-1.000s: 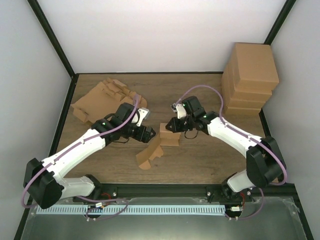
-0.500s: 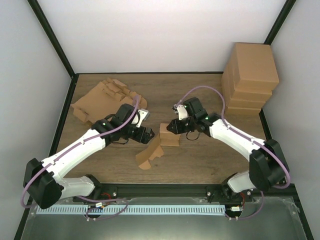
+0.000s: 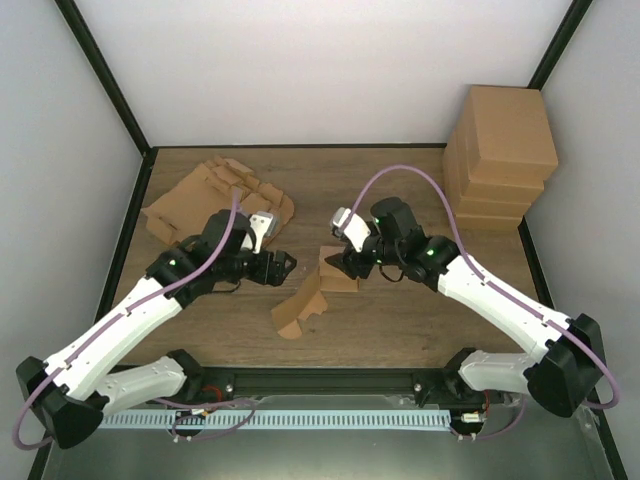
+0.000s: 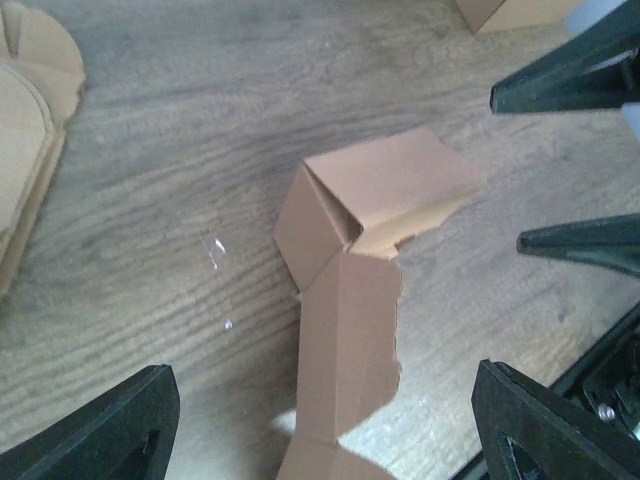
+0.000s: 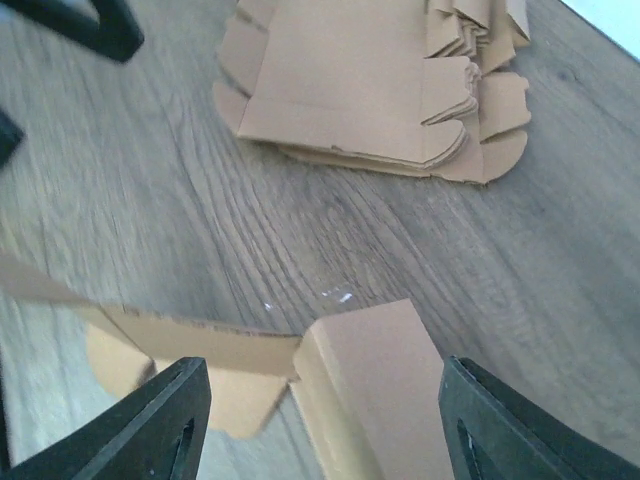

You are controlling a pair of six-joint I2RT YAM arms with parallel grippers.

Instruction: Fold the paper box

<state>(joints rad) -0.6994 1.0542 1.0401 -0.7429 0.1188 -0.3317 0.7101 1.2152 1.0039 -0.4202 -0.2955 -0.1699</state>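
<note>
**Now both arms stand off the half-made box**

Top external view: Against a second ago, the left arm (image 3: 150,300) has drawn back, leaving a strip of bare bench (image 3: 400,320) between the left jaws and the paper box (image 3: 337,270). The right arm (image 3: 480,290) has risen and reaches in at the box's right side. Whether the right jaws touch it cannot be told. The box has not shifted. It is a small raised shell with a loose flap (image 3: 298,310) trailing off its near-left corner. I judge this a pause to take a fresh grip, with the folding far from finished. The pile of flat blanks (image 3: 215,200) lies far left of the box and the stack of finished boxes (image 3: 500,150) far right. Both are well apart from it and block nothing.

Left wrist view: The left jaws are spread wide and hold nothing. The box (image 4: 380,195) lies ahead with one end gaping and its flap (image 4: 345,350) running back toward the camera. Beyond the box, the right arm's fingers (image 4: 580,65) are also parted.

Right wrist view: The right jaws are wide, with the box (image 5: 370,385) low between them and not gripped. The flap (image 5: 190,345) stretches left of the box, and the blanks (image 5: 370,90) lie beyond it. The sprawling flap and the left arm's finger (image 5: 90,25) nearby are what could crowd the next approach.
</note>
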